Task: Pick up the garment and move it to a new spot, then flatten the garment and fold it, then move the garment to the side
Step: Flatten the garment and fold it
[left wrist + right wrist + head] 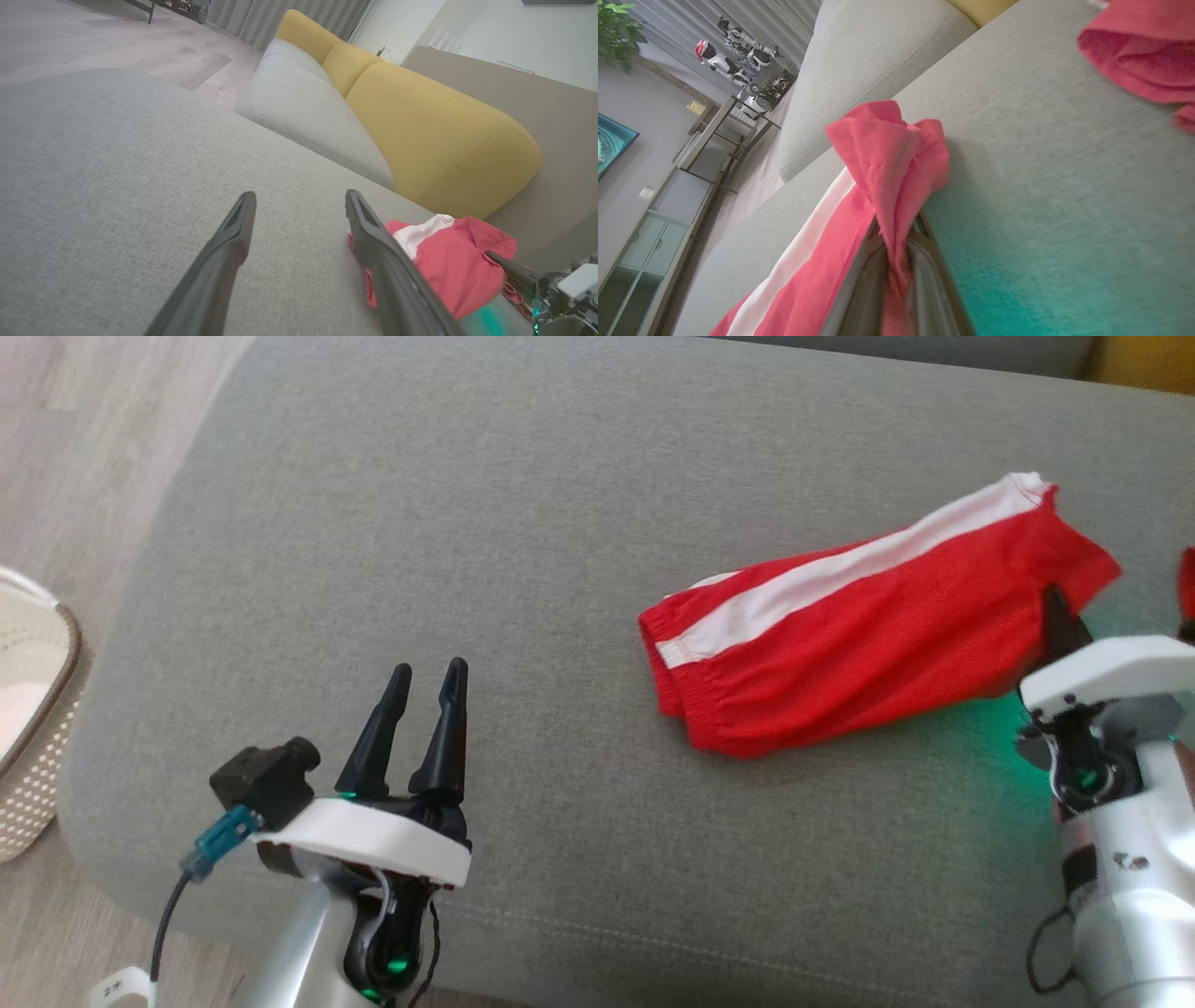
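Note:
Red shorts with a white side stripe (859,616) lie folded on the grey cushion (523,523), right of centre. My right gripper (1060,611) is shut on the garment's right end; in the right wrist view the red cloth (887,168) is pinched between the two fingers and bunches above them. My left gripper (429,686) hovers open over bare cushion at the lower left, well apart from the shorts. From the left wrist camera its fingers (233,242) are spread, with the shorts (448,261) beyond the right one.
A white perforated basket (33,709) stands on the floor off the cushion's left edge. Another red piece of cloth (1143,51) lies at the far right. Yellow backrests (444,135) and a second grey seat (308,116) lie behind. Bare cushion spreads left and centre.

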You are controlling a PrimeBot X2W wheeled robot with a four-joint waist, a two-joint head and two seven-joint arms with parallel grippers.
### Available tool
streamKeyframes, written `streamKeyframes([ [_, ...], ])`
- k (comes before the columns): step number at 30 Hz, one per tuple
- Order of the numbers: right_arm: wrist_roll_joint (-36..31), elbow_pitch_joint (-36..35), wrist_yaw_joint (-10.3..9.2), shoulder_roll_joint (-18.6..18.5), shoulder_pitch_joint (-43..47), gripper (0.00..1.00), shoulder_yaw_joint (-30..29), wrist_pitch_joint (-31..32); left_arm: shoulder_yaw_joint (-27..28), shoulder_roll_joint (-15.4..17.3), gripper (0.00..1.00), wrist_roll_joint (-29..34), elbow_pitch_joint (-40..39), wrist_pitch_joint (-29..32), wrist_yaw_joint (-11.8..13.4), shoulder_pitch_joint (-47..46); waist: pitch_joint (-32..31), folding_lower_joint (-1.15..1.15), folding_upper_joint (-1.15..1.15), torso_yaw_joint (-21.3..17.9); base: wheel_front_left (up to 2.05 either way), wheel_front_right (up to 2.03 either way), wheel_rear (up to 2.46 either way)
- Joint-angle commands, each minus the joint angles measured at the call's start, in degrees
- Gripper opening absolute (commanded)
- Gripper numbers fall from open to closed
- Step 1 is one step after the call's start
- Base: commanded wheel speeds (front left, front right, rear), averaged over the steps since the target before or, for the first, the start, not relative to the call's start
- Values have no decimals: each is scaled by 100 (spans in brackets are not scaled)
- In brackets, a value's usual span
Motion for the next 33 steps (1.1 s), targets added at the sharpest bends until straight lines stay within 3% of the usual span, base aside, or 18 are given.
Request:
streamKeyframes([
  [1,-92,-267,39,-68,-12,0,51,-93,219,35,100,28,-176,-45,-23,-100,-19,0,0,-74,0,0,0],
  [8,-694,-431,39,-78,312,0,-380,-306,221,35,100,13,-144,-45,-26,-95,-76,0,0,-183,0,0,0],
  [14,-1140,-768,39,124,383,0,-260,-444,202,35,100,7,-104,-45,-28,-106,-148,0,0,-172,0,0,0],
  [19,-985,-1385,39,241,579,0,384,-576,209,35,100,16,-71,-45,-29,-75,-291,0,0,-118,0,0,0],
  [23,-450,-1997,39,256,911,0,1101,-624,285,35,100,36,-43,-45,-30,7,-449,0,0,-94,0,0,0],
  [33,258,-2735,39,-180,1462,0,2709,-419,479,35,100,68,-41,-45,-32,117,-538,0,0,-109,0,0,0],
])
